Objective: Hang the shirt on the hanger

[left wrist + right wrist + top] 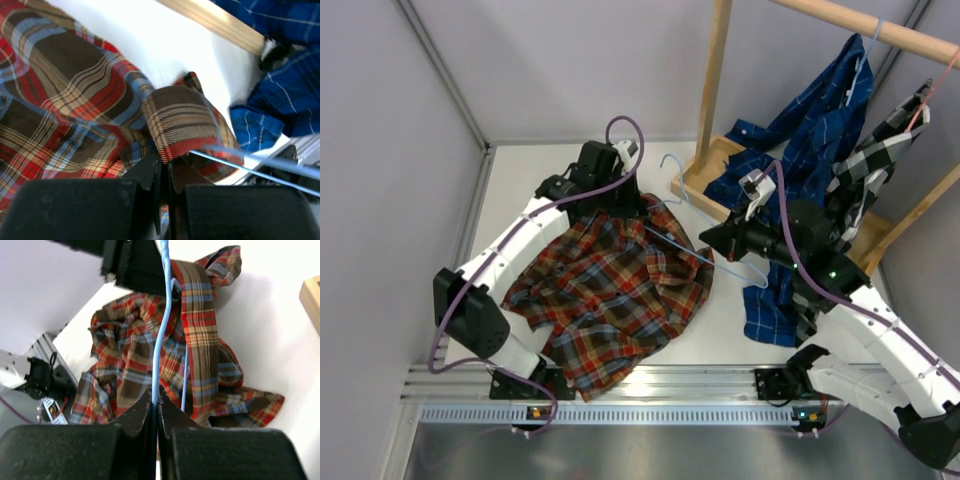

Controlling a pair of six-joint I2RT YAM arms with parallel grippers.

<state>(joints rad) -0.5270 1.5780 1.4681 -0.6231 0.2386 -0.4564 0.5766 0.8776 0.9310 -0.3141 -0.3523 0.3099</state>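
The red, orange and brown plaid shirt (610, 295) lies crumpled on the white table in the top view. My left gripper (617, 205) is shut on its collar edge at the far side; the left wrist view shows the pinched cloth (180, 125) at the jaws (164, 162). My right gripper (708, 240) is shut on the light-blue wire hanger (680, 240), whose wire runs from the jaws toward the left gripper over the shirt. In the right wrist view the wire (164, 315) rises from the closed jaws (155, 392) across the shirt (200, 355). The hanger hook (672, 165) points to the far side.
A wooden rack (715, 90) stands at the back right, with a dark blue check shirt (800, 150) draped from its rail down to the table and a black-and-white check shirt (880, 150) on a pink hanger. Grey walls close the left and back sides.
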